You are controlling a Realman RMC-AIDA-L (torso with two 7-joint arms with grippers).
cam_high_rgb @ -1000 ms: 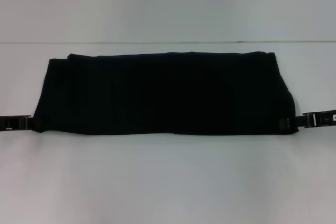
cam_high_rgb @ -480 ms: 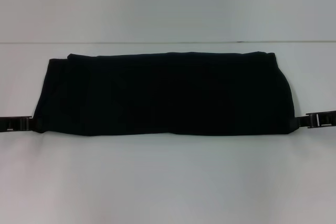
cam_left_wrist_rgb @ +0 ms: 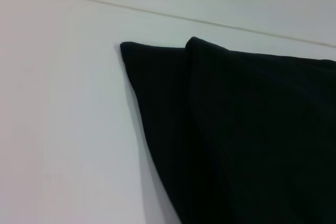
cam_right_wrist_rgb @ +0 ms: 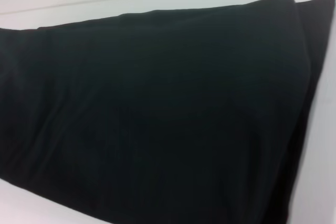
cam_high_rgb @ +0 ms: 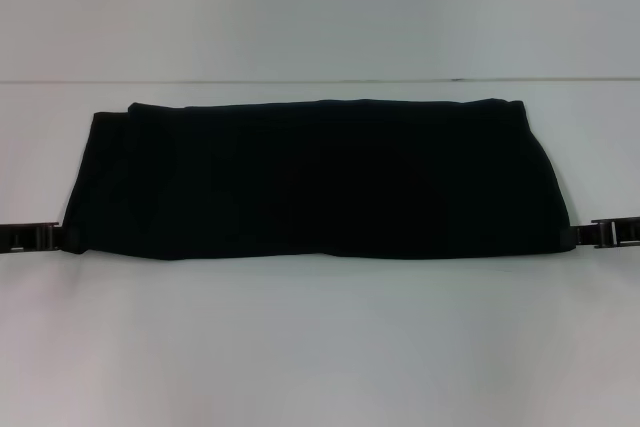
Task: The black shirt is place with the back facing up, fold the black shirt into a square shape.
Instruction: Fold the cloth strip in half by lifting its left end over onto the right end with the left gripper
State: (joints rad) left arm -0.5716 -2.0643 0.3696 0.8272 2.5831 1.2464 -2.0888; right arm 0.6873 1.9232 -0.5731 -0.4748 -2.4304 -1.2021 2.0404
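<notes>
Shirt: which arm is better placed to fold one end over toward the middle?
Neither clearly. The left gripper sits at the left near corner of the shirt; the right gripper mirrors it at the right near corner. Slight preference: left, sitting closer against the cloth.

**A pale desk and the wall behind it**

The smooth, matte white desk [cam_high_rgb: 320,347] fills the near and middle part of the head view, running the full width from left to right. Its far edge meets a plain, pale grey-white wall [cam_high_rgb: 320,7] along a thin, straight, darker seam [cam_high_rgb: 300,81] that crosses the scene. Both wrist views show the same white surface with that seam line at the far side. A soft shadow lies on the surface along the near side of the cloth.
</notes>
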